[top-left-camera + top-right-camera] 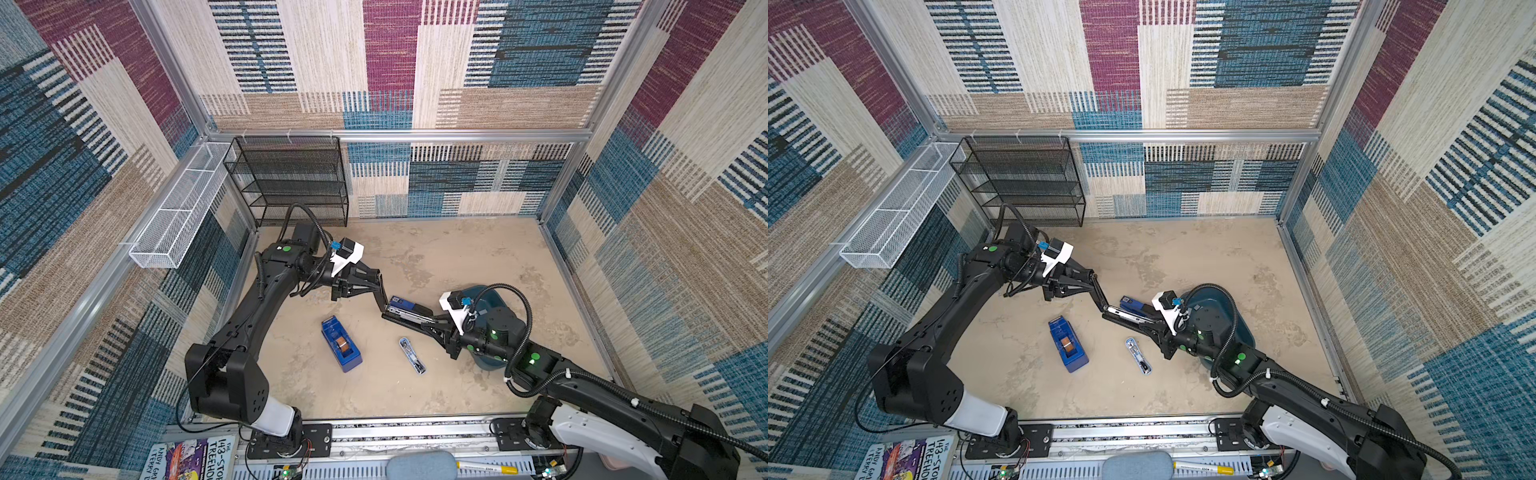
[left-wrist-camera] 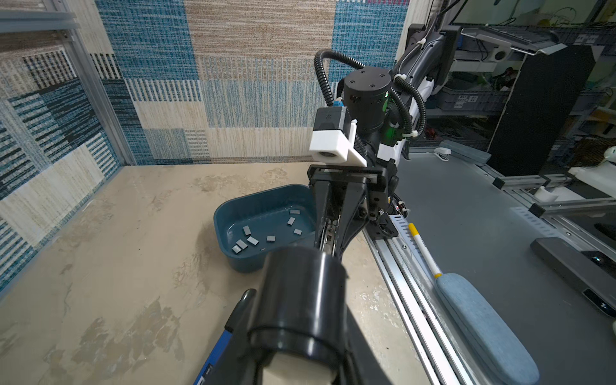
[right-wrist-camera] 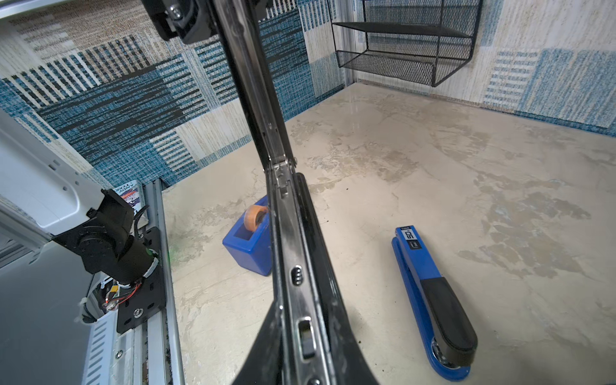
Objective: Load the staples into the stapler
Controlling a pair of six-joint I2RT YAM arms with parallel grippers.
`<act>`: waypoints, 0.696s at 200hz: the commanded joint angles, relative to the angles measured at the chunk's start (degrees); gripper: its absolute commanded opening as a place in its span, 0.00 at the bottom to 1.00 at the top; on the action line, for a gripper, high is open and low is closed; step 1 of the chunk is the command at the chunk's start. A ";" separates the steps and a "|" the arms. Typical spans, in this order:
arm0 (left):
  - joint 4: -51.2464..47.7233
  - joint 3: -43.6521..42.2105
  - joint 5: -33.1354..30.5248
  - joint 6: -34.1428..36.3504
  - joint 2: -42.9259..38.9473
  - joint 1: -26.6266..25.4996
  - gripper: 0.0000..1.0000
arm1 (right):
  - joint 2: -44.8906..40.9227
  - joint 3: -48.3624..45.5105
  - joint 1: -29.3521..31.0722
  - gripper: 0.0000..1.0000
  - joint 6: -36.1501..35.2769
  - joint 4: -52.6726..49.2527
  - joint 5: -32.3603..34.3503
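**Stapler held open, nothing loaded yet.**
The left fingers (image 1: 380, 295) grip the raised lid of the black stapler (image 1: 409, 316) and the right fingers (image 1: 434, 326) grip its base, so the rail is bared and looks empty. The staples (image 2: 253, 240) lie loose in the tub (image 2: 263, 196) behind the right arm. Picking a strip, seating it and closing the lid remain.

Tabletop (image 1: 478, 249) lies open at the back; tape dispenser (image 1: 341, 344) and teal bin (image 2: 266, 203) obstruct nearer ground.
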 commanded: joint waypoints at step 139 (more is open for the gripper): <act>5.40 -4.75 -8.17 9.29 2.41 6.49 0.00 | -3.97 -2.63 0.05 0.00 1.81 -0.63 1.97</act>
